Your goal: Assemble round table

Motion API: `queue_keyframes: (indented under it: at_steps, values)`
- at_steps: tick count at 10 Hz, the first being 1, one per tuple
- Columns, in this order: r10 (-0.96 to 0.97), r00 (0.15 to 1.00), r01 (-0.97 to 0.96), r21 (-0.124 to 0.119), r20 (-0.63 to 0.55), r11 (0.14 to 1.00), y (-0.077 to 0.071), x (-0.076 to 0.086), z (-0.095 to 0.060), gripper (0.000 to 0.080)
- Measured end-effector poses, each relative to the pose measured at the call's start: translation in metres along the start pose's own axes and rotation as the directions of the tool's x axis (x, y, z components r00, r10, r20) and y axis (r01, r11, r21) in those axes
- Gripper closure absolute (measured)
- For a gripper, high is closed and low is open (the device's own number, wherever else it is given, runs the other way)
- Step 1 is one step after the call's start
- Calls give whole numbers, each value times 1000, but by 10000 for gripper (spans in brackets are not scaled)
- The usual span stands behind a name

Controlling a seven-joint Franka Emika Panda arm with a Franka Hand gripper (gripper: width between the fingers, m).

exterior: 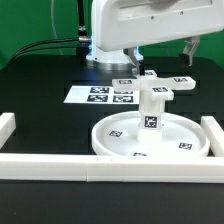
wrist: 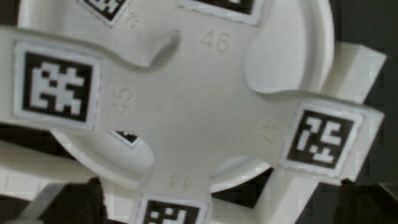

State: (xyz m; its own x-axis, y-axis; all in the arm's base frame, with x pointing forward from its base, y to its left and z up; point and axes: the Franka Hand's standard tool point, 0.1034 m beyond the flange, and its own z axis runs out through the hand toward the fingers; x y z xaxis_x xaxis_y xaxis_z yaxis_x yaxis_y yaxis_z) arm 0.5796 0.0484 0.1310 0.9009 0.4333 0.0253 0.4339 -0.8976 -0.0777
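Observation:
The large rimmed disc (exterior: pixel 150 143) lies flat on the black table. The short cylinder leg (exterior: pixel 150 113) stands upright on its hub, and the cross-shaped foot (exterior: pixel 155 86) sits on top of the leg. My gripper (exterior: pixel 150 62) hangs just above the foot. In the wrist view the foot (wrist: pixel 187 110) fills the picture, with the disc (wrist: pixel 54 165) behind it. One tagged arm of the foot lies between my fingers. The gripper (wrist: pixel 214 208) looks open, its dark fingers wide apart at either side and only partly in view.
White border rails run along the front (exterior: pixel 100 166), the exterior view's left (exterior: pixel 8 128) and the exterior view's right (exterior: pixel 212 130). The marker board (exterior: pixel 100 95) lies behind the disc. The arm's white body (exterior: pixel 140 25) fills the space above.

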Motion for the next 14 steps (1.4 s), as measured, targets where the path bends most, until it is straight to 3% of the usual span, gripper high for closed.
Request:
queue_keyframes:
  at_steps: [2, 6, 8, 14]
  values:
    - [-114, 993, 113, -29, -15, 993, 0, 2, -2, 150]
    - [-408, 913, 408, -39, 14, 912, 7, -2, 1, 150]
    - [-491, 871, 492, -37, 33, 870, 7, -5, 4, 150]
    - [-476, 878, 477, -18, 53, 878, 7, -14, 21, 150]
